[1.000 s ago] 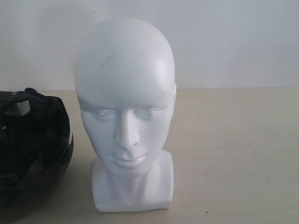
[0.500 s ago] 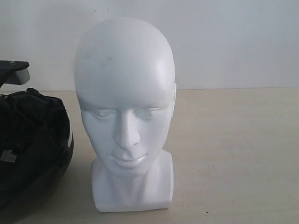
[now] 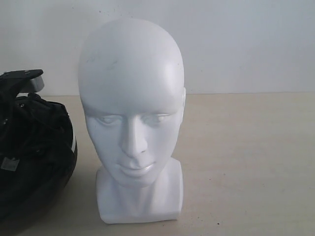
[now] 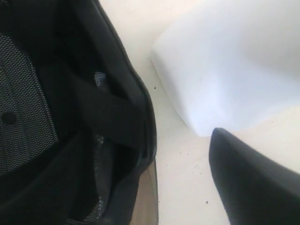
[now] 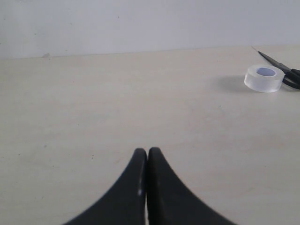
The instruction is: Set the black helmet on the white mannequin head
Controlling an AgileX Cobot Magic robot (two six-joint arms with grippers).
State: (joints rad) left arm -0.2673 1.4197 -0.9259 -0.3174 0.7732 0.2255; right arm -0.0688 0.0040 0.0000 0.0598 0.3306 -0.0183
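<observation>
The white mannequin head [image 3: 132, 118] stands upright mid-table, facing the exterior camera; its squarish base [image 4: 225, 70] shows in the left wrist view. The black helmet [image 3: 34, 157] lies at the far left edge with its padded inside [image 4: 56, 122] showing, and its brownish visor [image 4: 149, 197] runs along the rim. My left gripper [image 4: 150, 154] stands open astride the helmet's rim: one finger [image 4: 248, 183] hangs outside over bare table, clear of the rim, and the other is hidden. A part of the left arm [image 3: 27, 80] pokes up above the helmet. My right gripper [image 5: 147, 152] is shut and empty above the table.
A roll of clear tape [image 5: 264, 78] and black scissors [image 5: 287, 74] lie far off on the beige table [image 3: 246, 157] in the right wrist view. A white wall [image 3: 246, 44] closes the back.
The left arm's grey-black part rose from in front of the helmet to above it, then shifted slightly right. Head and helmet have stayed put.
</observation>
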